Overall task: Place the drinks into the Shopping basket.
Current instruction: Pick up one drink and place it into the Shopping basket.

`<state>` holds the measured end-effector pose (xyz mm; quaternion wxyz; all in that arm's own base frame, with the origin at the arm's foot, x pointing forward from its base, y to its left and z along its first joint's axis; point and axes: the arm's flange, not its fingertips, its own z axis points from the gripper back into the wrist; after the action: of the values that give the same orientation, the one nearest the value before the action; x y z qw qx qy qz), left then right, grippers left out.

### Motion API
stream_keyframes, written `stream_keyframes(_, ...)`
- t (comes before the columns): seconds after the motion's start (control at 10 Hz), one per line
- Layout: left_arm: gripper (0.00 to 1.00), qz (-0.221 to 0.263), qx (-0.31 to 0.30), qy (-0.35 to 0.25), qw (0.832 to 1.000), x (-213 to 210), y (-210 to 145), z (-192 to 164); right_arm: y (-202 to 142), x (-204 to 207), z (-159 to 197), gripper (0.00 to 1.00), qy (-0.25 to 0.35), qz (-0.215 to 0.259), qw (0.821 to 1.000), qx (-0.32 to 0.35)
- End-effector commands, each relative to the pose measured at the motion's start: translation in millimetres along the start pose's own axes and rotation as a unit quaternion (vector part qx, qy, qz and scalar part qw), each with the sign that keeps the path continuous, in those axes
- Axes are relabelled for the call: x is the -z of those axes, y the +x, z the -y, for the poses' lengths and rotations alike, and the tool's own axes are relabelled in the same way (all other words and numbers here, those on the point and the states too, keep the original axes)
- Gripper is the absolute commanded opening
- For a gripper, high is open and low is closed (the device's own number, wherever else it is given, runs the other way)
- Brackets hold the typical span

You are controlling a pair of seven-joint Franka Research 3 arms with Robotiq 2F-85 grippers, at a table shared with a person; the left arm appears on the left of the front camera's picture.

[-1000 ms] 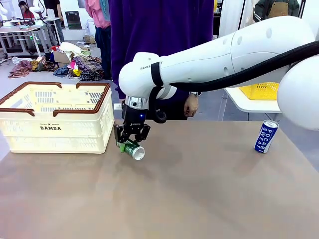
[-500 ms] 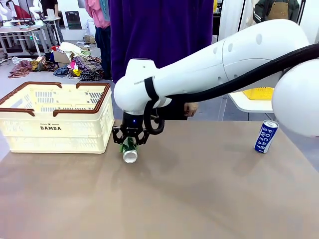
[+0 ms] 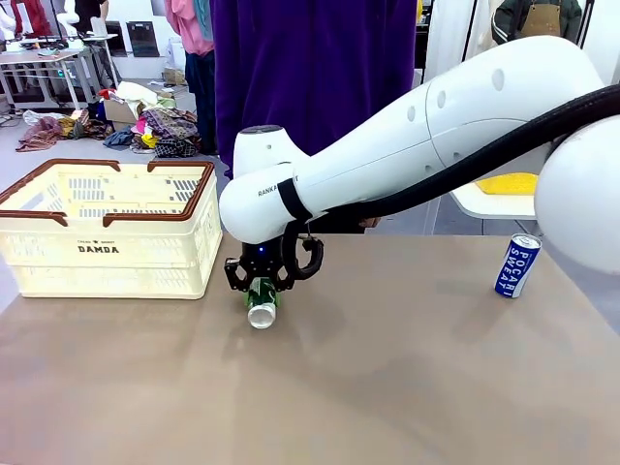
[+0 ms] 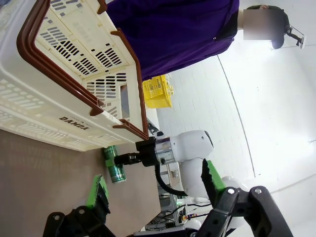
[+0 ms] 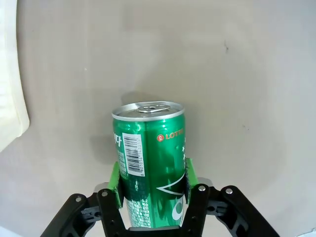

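My right gripper (image 3: 259,287) is shut on the green can (image 3: 262,310), which lies tilted with its silver bottom facing the camera, low over the table just right of the Shopping basket (image 3: 107,254). In the right wrist view the green pads (image 5: 115,183) clamp both sides of the green can (image 5: 150,158). The blue can (image 3: 517,264) stands upright at the table's far right. My left gripper (image 4: 154,190) is open with nothing between its fingers; beyond it are the cream Shopping basket (image 4: 59,116) and the green can (image 4: 114,168).
A person in a purple top (image 3: 310,77) stands at the table's far side, close behind my right arm. A yellow mesh basket (image 3: 509,182) sits on a white side table at the back right. Bare tabletop (image 3: 368,387) spreads in front.
My right gripper has rolled and dropped slightly with the green can, so the can's bottom now points toward the camera. The blue can and basket have not moved.
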<state>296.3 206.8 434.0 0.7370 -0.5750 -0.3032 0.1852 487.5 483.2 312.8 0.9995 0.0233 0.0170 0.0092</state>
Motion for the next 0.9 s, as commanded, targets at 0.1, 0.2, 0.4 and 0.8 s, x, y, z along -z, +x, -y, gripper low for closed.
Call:
stream_keyframes(0.1,1.0,-0.005,0.0,-0.002,1.0,-2.6,-1.6,1.8,-7.9,-7.2,16.4,0.0,-0.012,0.004,1.0,-0.002)
stream_keyframes(0.2,1.0,-0.005,0.0,-0.002,1.0,-2.6,-1.6,1.8,-9.1,-8.1,17.6,0.0,-0.008,0.008,1.0,-0.003)
stream_keyframes(0.4,1.0,-0.005,0.0,-0.002,1.0,-2.6,-1.6,1.8,-7.2,-7.7,17.4,0.93,-0.016,-0.001,1.0,-0.013)
stream_keyframes(0.8,1.0,-0.005,0.0,-0.002,1.0,-2.6,-1.6,1.8,-10.3,-12.7,31.6,1.0,-0.007,-0.007,1.0,-0.014)
